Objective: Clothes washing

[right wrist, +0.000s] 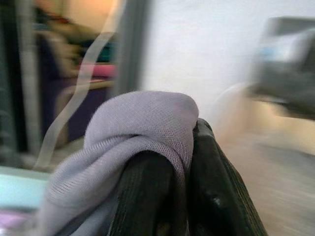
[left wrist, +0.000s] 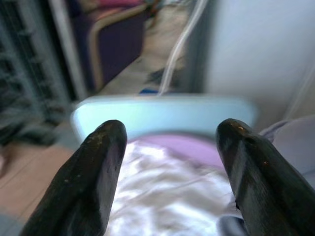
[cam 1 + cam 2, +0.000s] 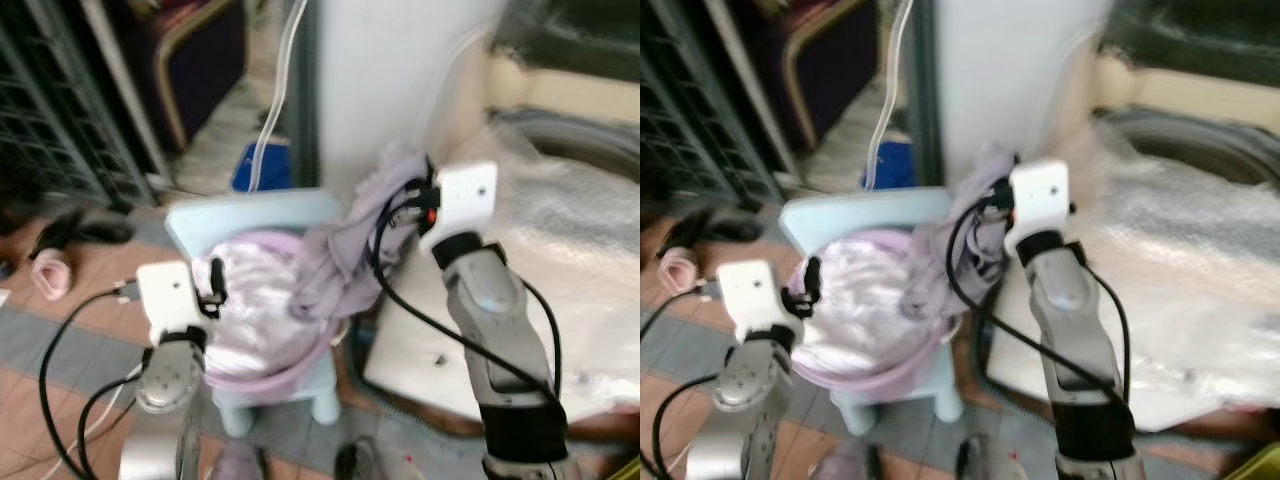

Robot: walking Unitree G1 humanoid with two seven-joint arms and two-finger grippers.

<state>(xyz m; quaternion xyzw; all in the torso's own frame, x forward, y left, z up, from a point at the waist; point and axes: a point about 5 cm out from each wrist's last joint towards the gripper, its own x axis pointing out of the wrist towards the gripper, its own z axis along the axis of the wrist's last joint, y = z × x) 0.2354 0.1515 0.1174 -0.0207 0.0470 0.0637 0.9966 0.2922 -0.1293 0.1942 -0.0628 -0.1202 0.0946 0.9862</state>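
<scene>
We have the right gripper (image 3: 408,205) up over the basin's right edge, fingers (image 1: 147,196) pinching a lilac garment (image 3: 345,240) that hangs down onto the purple basin (image 3: 262,380). The basin sits on a light blue stool (image 3: 250,215), with white laundry (image 3: 250,290) inside. Our left gripper (image 3: 214,283) hovers at the basin's left side, fingers (image 2: 93,177) spread with nothing between them. The washing machine (image 3: 580,260) stands to the right.

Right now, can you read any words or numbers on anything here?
No, there are none to read.
The blue thing on the floor behind the stool is too blurred to tell if it has writing.
The cloth in the right gripper is plain.
</scene>
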